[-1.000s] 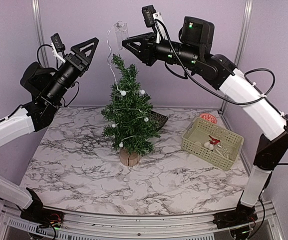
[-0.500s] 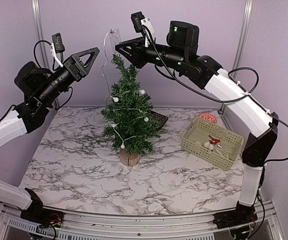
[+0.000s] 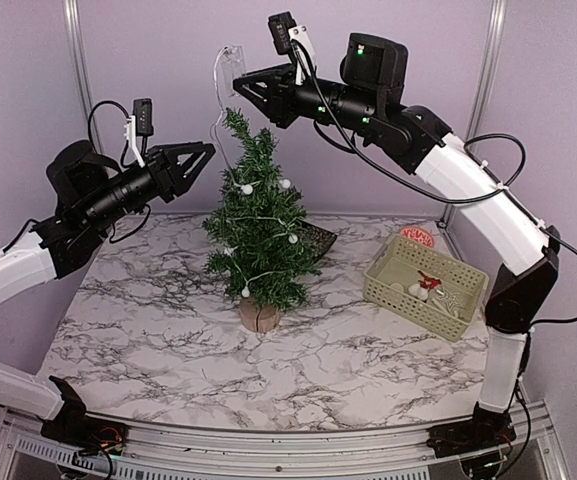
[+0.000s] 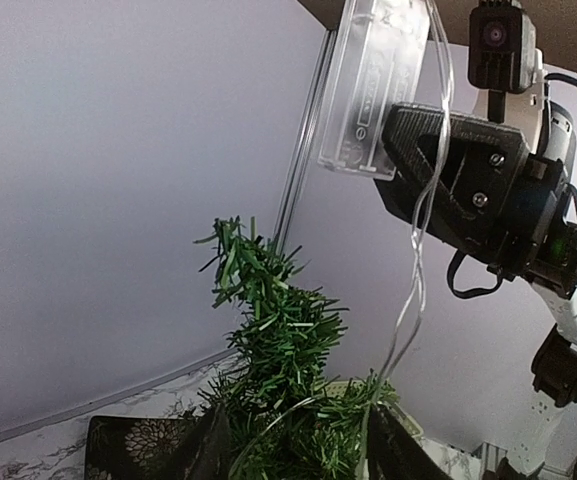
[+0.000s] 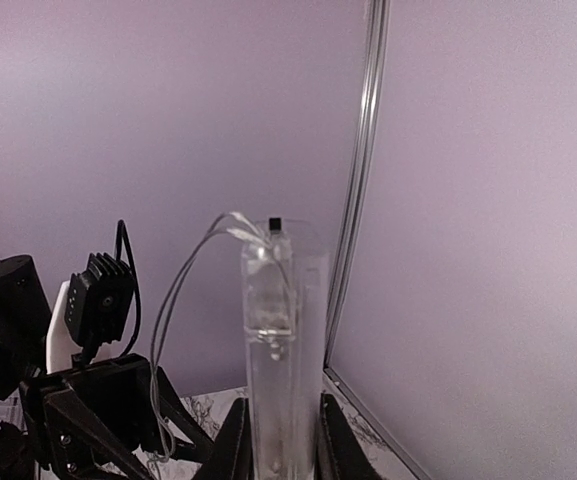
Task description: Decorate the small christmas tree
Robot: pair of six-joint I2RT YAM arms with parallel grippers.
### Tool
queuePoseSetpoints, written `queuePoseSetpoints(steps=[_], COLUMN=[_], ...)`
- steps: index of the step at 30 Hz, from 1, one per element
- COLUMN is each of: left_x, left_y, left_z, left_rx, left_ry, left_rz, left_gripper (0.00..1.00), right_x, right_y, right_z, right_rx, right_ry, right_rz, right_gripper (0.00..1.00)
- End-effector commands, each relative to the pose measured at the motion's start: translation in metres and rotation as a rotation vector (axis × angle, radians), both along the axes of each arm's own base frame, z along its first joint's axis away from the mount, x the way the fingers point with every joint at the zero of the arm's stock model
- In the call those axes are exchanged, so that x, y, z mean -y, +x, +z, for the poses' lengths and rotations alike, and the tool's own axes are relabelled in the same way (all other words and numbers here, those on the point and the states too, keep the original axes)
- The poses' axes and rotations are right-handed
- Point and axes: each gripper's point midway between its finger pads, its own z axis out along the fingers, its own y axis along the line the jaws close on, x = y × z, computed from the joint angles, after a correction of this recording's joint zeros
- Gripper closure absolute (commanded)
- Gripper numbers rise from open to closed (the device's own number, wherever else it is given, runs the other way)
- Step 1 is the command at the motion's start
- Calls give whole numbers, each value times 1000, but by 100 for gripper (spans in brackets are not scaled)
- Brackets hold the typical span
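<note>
The small christmas tree (image 3: 258, 230) stands mid-table on its log-slice base (image 3: 260, 315), with a light string of white bulbs (image 3: 247, 187) wound round it. My right gripper (image 3: 238, 88) is above the treetop, shut on the string's clear battery box (image 3: 230, 66). The box's wire (image 3: 215, 130) hangs down to the tree. In the right wrist view the box (image 5: 278, 350) stands upright between my fingers (image 5: 233, 445). My left gripper (image 3: 206, 158) is open just left of the treetop. In the left wrist view the tree's top (image 4: 278, 340) fills the gap between its jaws, with the box (image 4: 373, 85) overhead.
A pale green basket (image 3: 426, 285) with small ornaments sits at the right. A red ornament (image 3: 418, 237) lies behind it. A dark patterned object (image 3: 316, 238) lies behind the tree. The purple back wall and metal posts (image 3: 80, 90) are close behind both arms.
My left gripper has come down and to the right, closer to the treetop. My right gripper with the battery box has shifted slightly left above the tree.
</note>
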Motion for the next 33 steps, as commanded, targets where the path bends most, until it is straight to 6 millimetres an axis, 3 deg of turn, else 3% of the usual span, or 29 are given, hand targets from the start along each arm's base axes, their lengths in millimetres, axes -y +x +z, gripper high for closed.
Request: queuePoseSetpoints(steps=[1,11,16,22,28,33], left_x=[13,36,26,7,17,23], left_y=[2,-8,-5,-16,-33,-20], left_z=[1,-6,-9,-16,-10,0], left_rx=[16,-1,-5,14,36,49], left_ry=[34,49,36,45,52,44], left_rz=[-52,-202,-143,-95,-204,-172], left_gripper=[55,58,60,55,55,55], right_x=[11,9,8,9,7,6], right_y=[-6,-4,-4,-5,-5,-5], right_z=[25,24,25,28,25,25], right_rx=[47,46,51,59,61,63], right_ry=[45,50,52,54,49,50], right_rz=[-3,-2,0,0,6,11], right_gripper=[100,100,100,100,100,100])
